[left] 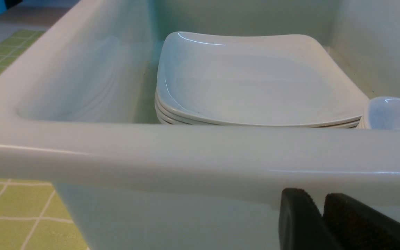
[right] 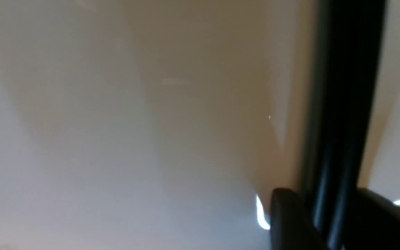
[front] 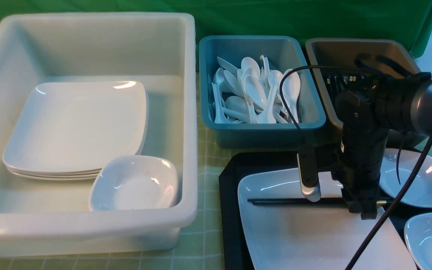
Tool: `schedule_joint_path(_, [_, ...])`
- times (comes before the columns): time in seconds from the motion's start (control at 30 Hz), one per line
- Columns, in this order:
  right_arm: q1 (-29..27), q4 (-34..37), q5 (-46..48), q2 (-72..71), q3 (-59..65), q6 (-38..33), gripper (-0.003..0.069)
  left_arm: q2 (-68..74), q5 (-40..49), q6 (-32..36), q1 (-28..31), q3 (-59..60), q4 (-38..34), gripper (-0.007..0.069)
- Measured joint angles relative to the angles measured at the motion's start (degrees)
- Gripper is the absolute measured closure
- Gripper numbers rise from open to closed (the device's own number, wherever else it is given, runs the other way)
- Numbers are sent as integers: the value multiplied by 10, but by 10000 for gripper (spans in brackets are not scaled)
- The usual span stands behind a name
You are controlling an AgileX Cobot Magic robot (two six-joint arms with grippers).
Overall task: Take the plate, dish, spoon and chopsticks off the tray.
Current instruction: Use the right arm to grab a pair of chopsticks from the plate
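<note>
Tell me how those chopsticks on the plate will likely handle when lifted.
The chopsticks look thin and straight, so probably stiff and light. Glossy sticks on a glossy plate would likely slide or roll if nudged. The right hand seems about to pinch them near the gold-banded end, so the long free end may droop or pivot.

Your right arm [front: 407, 105] reaches in from the right side of the tray [front: 231, 195]. Its wrist is bent so that the right gripper [front: 366, 210] points straight down above the tray, and its fingers [right: 286, 215] are closing in on either side of the chopsticks [front: 276, 201]. Your left gripper [left: 321, 199] sits low, well left of the tray, its pads side by side with barely a seam between them, holding nothing.
</note>
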Motion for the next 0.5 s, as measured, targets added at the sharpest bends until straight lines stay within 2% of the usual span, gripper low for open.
schedule_joint_path(0.03, [0,-2,4,0,0,5,529,0,0,0,0,0,0,526])
schedule_joint_path(0.07, [0,-2,8,0,0,9,550,0,0,0,0,0,0,526])
schedule_joint_path(0.33, [2,-2,47,-1,0,19,549,0,0,0,0,0,0,517])
schedule_joint_path(0.5, [30,5,70,-29,1,32,549,0,0,0,0,0,0,509])
